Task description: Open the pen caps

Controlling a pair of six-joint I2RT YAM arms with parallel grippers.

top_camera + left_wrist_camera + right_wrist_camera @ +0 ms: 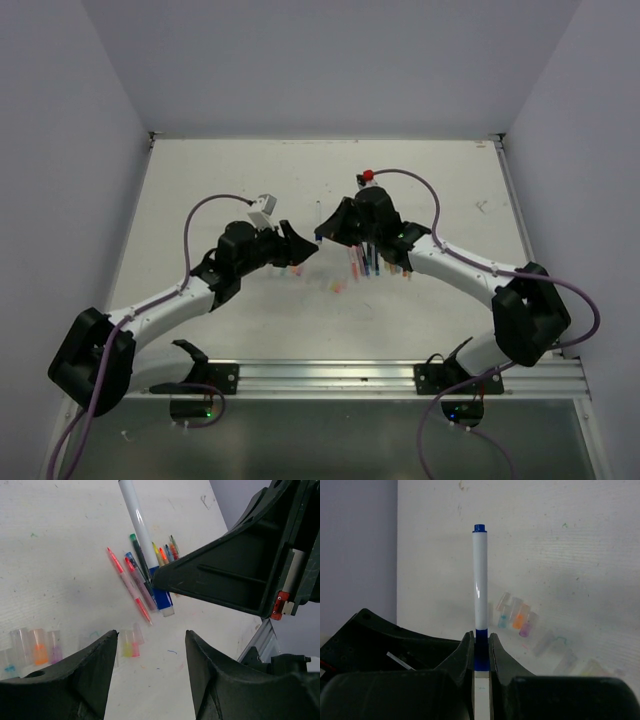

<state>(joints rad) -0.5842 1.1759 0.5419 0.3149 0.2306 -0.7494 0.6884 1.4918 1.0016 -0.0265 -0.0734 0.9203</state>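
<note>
The table (200, 190) carries both arms, which meet near its centre in the top view, the left gripper (151, 636) at 9 o'clock of the right gripper (480, 636).

The right gripper is clenched on the white pen (480, 585). Its fingers pinch the blue band near one end, and the long barrel points to 12 o'clock in the right wrist view. The left gripper is released, jaws wide apart with nothing between them, and hovers above the table near the pen's blue end. In the left wrist view that end sits at 12 o'clock of the jaws, blue with a pale tip. I cannot tell whether that tip is a cap.

The other pens (137, 582) lie in a loose bundle on the table, just beside the blue end at 10 o'clock. Loose caps (37, 647) lie at 9 o'clock of the left jaws, with a few more just above the gap between them.

The step in hand looks like presenting one pen for uncapping. The next move probably calls for the left gripper to line up on the pale tip and close on it alone. It would then pull along the pen's axis while the right grip holds firm.
</note>
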